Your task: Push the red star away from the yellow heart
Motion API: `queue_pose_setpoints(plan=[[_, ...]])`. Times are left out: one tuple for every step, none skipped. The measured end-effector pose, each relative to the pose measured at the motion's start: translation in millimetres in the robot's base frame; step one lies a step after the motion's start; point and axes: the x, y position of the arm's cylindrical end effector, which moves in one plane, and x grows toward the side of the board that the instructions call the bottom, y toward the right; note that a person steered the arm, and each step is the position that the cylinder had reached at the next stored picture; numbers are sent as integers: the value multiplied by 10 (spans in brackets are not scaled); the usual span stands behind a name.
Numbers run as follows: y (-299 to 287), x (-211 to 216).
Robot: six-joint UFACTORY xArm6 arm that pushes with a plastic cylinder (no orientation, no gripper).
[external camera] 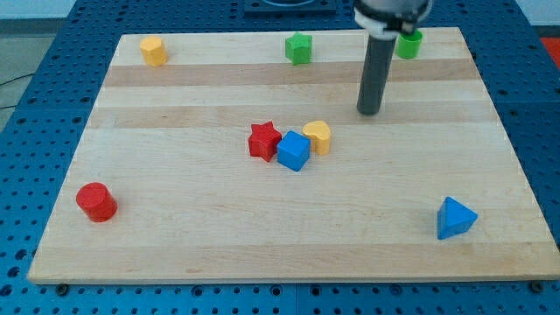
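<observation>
The red star (263,140) lies near the board's middle, touching the left side of a blue cube (294,150). The yellow heart (318,136) touches the cube's upper right side, so the cube sits between and slightly below the star and the heart. My tip (369,112) stands on the board to the upper right of the heart, about a heart's width of bare wood away from it. It touches no block.
A yellow block (153,50) lies at the top left, a green star (298,48) at the top middle, a green block (409,43) at the top right behind the rod. A red cylinder (95,201) is at the lower left, a blue triangle (455,218) at the lower right.
</observation>
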Motion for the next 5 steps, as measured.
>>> queue_pose_setpoints(plan=[[-294, 196], [-426, 401], [-750, 500], [-938, 522], [-1433, 506]])
